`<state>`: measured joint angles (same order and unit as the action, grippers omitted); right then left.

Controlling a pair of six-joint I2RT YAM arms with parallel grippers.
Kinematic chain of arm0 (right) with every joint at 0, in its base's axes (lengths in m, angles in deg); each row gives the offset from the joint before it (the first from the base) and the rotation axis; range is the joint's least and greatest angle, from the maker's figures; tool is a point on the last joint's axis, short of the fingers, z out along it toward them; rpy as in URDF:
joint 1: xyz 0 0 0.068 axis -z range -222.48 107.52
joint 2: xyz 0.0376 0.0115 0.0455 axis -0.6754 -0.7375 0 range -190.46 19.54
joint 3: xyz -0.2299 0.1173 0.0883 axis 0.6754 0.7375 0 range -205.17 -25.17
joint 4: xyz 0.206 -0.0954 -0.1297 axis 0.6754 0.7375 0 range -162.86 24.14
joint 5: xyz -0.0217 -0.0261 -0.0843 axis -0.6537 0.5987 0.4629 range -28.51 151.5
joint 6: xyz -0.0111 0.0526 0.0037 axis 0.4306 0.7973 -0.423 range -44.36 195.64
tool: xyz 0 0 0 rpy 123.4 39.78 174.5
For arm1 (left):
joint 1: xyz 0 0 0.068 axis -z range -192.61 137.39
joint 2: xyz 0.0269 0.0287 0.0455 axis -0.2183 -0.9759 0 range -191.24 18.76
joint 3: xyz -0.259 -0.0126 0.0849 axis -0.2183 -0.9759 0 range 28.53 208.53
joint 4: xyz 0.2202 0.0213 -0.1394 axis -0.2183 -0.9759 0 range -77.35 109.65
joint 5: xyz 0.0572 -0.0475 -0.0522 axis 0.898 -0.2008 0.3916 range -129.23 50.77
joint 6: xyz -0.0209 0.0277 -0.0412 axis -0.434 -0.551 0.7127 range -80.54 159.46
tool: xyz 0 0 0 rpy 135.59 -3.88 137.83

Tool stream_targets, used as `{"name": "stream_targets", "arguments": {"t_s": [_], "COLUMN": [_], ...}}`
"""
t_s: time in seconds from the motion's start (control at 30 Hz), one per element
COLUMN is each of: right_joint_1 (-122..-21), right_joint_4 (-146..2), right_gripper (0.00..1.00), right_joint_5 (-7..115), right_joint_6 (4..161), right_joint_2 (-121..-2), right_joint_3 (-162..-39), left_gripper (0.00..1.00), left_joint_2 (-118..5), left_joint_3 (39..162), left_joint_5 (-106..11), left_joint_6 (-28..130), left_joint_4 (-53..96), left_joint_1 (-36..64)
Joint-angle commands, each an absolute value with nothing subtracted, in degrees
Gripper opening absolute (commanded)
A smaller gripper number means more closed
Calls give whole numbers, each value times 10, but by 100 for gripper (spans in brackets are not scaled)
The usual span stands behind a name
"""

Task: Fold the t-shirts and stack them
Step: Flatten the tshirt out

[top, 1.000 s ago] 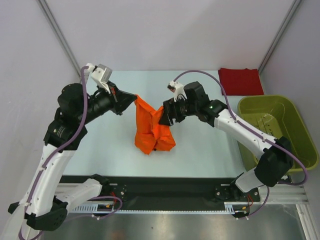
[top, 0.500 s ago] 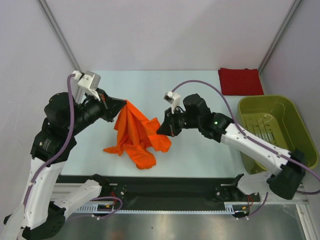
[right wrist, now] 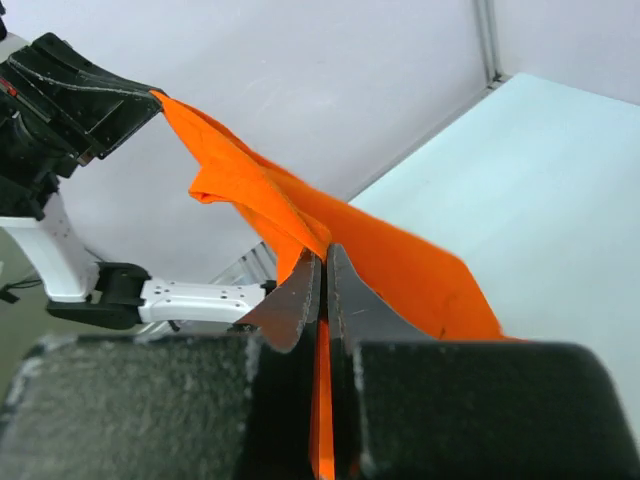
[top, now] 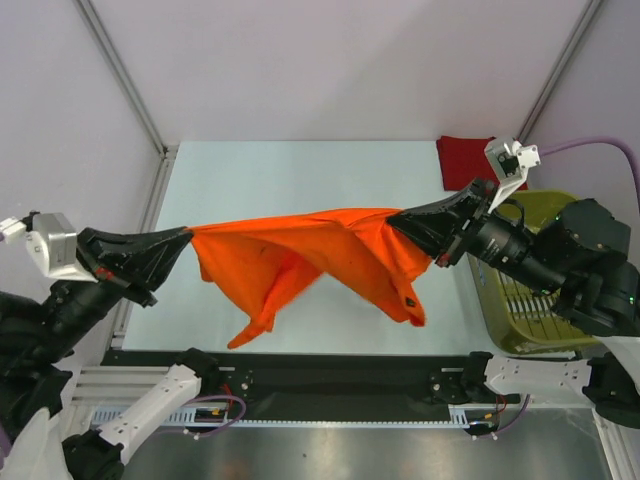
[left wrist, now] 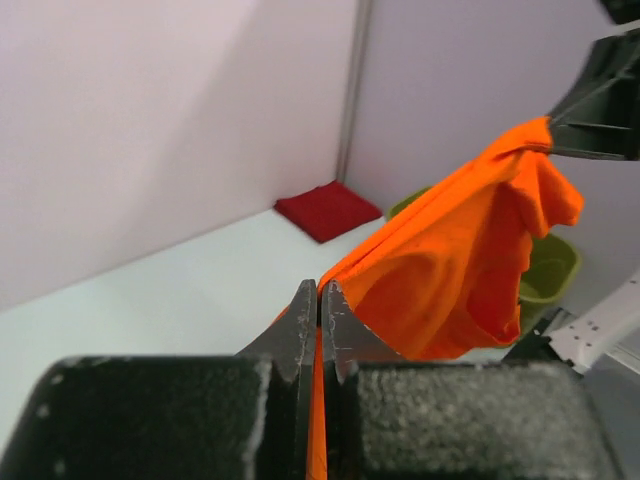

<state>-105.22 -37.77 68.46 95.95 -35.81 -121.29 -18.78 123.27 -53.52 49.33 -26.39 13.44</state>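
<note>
1. The left gripper (top: 185, 238), at the middle left of the overhead view, is clamped on one end of the orange t-shirt (top: 320, 235). Its wrist view shows the fingers pressed together with only a sliver of orange cloth between them.
2. The right gripper (top: 402, 220), right of centre, is closed just as tightly on the opposite end. Its wrist view shows the same thin orange strip in the pinch.
3. The orange t-shirt is stretched between the two as a band across the middle of the frame, above the table (top: 280, 175). Loose folds droop toward the lower centre and lower right. The cloth looks twisted and bunched rather than flat.
4. The dark red t-shirt (top: 480, 160) lies as a neat rectangle in the upper right corner of the table, just above the olive basket (top: 518, 318) at the right edge.
5. Judged step: the orange shirt is being pulled open in the air before being laid out. The red one looks finished, and folding of the orange one has not begun.
6. The next move calls for lowering both ends together under tension so that the cloth lands flat in mid-table. The hanging folds may tuck under, which would need a regrasp.
</note>
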Motion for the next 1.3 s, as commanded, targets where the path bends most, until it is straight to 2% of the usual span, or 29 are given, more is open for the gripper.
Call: {"name": "stream_targets", "arguments": {"t_s": [0.0,0.13,0.3,0.37,0.4,0.43,0.5,0.53,0.63,0.67,0.93,1.07,1.13,1.27], "right_joint_1": [-1047,-1049,-1043,-1009,-987,-907,-802,-717,-610,-576,-542,-530,-529,-530], "right_joint_4": [-305,-288,-280,-277,-275,-270,-269,-284,-288,-292,-301,-325,-322,-307], "right_gripper": [0,0,0,0,0,0,0,0,0,0,0,0,0,0], "right_joint_5": [744,761,872,889,880,857,705,612,476,466,484,479,477,481], "right_joint_6": [972,951,910,895,894,896,914,929,951,949,903,905,912,944], "right_joint_2": [-369,-382,-393,-399,-406,-421,-443,-464,-536,-554,-732,-826,-901,-1036], "right_joint_3": [-1250,-1269,-1277,-1273,-1270,-1270,-1265,-1249,-1225,-1222,-1277,-1327,-1372,-1547], "left_gripper": [0,0,0,0,0,0,0,0,0,0,0,0,0,2], "left_joint_2": [-203,-215,-246,-269,-279,-307,-339,-373,-426,-467,-639,-745,-816,-920], "left_joint_3": [1263,1256,1219,1200,1184,1178,1167,1162,1127,1121,1118,1165,1228,1400], "left_joint_5": [-510,-501,-446,-411,-401,-397,-399,-394,-360,-360,-296,-280,-259,-174], "left_joint_6": [474,464,445,439,439,436,430,426,411,397,325,303,300,356], "left_joint_4": [-260,-244,-225,-199,-190,-173,-156,-138,-103,-98,-17,-8,-27,-102], "left_joint_1": [130,130,130,130,130,130,130,130,129,129,128,96,84,40]}}
